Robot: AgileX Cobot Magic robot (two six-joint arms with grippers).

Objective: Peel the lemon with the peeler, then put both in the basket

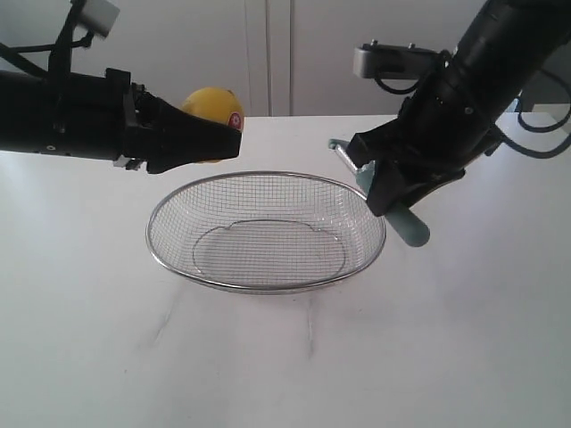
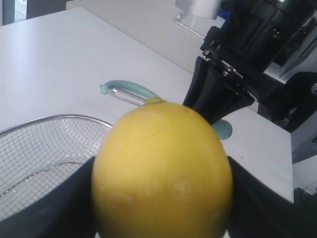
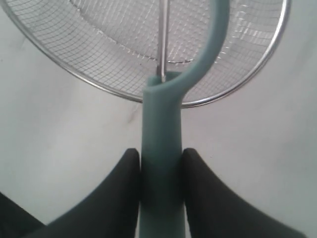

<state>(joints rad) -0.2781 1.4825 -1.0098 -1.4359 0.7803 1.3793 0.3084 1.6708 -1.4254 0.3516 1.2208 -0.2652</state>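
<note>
My left gripper (image 1: 223, 129) is shut on the yellow lemon (image 1: 210, 100) and holds it in the air above the far left rim of the wire basket (image 1: 264, 288). The red sticker (image 1: 235, 119) faces right. In the left wrist view the lemon (image 2: 163, 168) fills the space between the black fingers (image 2: 257, 208). My right gripper (image 1: 393, 192) is shut on the teal peeler (image 1: 410, 227) at the basket's right rim. Its curved head (image 1: 343, 152) points toward the lemon. In the right wrist view the handle (image 3: 161, 129) is clamped between the fingers (image 3: 124, 188), with the head over the basket (image 3: 99, 44).
The basket sits on a white table (image 1: 428, 357) and has nothing in it. A pale wall (image 1: 303, 53) runs behind the table's far edge. The right arm (image 2: 247, 44) shows large in the left wrist view, close behind the peeler (image 2: 130, 89).
</note>
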